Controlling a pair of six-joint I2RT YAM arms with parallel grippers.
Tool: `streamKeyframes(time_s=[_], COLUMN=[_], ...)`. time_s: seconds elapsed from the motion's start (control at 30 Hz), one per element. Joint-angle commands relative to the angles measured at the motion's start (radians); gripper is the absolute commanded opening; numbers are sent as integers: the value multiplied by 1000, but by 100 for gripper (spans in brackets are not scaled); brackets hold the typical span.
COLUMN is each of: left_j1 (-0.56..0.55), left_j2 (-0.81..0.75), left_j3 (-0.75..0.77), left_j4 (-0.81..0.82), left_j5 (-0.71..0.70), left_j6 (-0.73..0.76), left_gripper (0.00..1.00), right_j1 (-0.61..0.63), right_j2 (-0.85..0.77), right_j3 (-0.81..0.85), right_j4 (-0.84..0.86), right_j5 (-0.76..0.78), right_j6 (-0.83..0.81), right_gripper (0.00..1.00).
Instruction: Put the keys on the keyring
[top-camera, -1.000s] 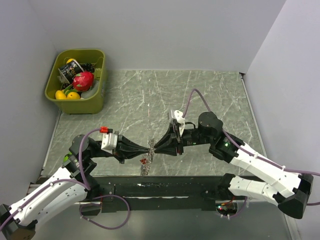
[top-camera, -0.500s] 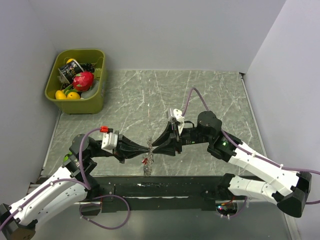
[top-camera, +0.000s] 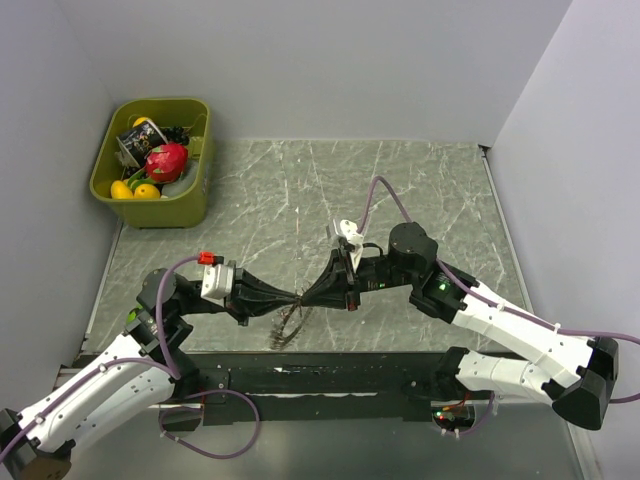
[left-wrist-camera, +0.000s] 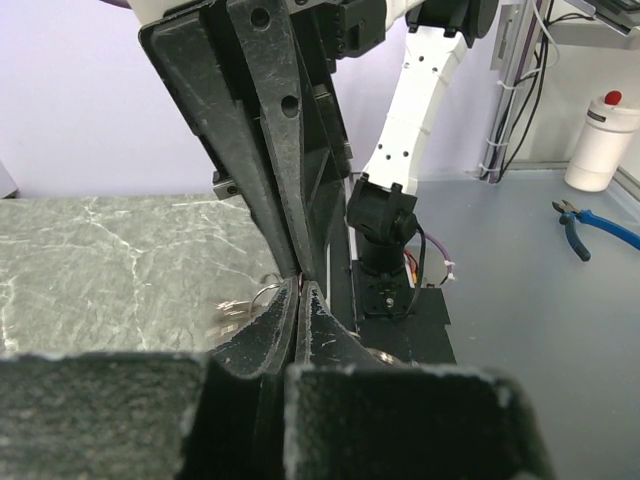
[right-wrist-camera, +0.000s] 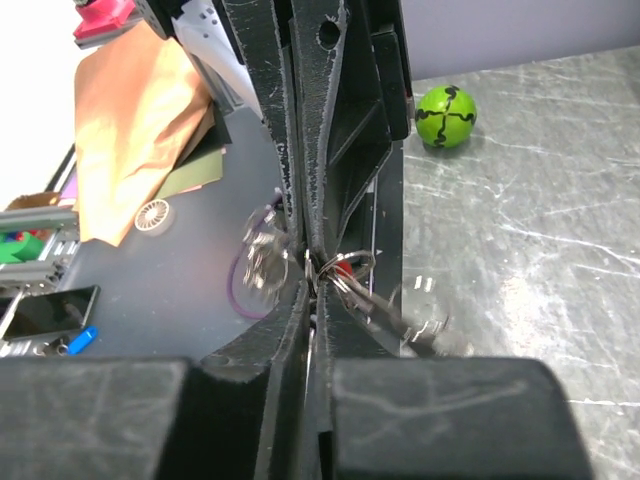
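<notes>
Low in the middle of the top view, just above the arm bases, my left claw (top-camera: 292, 300) and my right claw (top-camera: 312, 296) meet tip to tip over the near edge of the counter (top-camera: 400, 190). The keyring (top-camera: 287, 327) hangs from that meeting point and slants down and to the left as a dark spiky bunch, clear of the counter as far as I can judge. My left claw is fully closed. In the left wrist view the ring's thin wire curls out just left of its tips, so I take it to be clamped on the keyring. My right claw's tips are drawn together at the centre of the right wrist view, but I cannot tell whether they pinch the wire, a key, or nothing. Touching those tips on their right is the red-headed key (right-wrist-camera: 343, 266), tangled in loops of wire, with more keys trailing toward the lower right. I judge the work to be mid-threading: the red key is at the ring, but whether it is fully on I cannot say. I find blurred tan and whitish key shapes just left of the tips in the left wrist view.
</notes>
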Motion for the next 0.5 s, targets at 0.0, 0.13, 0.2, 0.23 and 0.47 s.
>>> streamKeyframes(time_s=[0.0,0.13,0.2,0.23,0.47], left_j1=[-6,-6,-4,-6,-6], left_j2=[-7,-19,-28,-31,-60], left_j3=[44,45,49,49,58], left_j4=[82,61,49,36,-14], left_j5=[3,0,-3,-5,-17], left_j6=[-8,4,10,18,49], left_gripper=[1,1,1,1,1], right_j1=[21,23,24,23,23], right_j2=[12,10,4,-1,-82], right_j3=[1,3,1,1,-40], right_j4=[79,69,60,53,31], right_j5=[19,30,38,41,108], right_j6=[14,8,3,0,-25], right_gripper=[2,0,0,0,27])
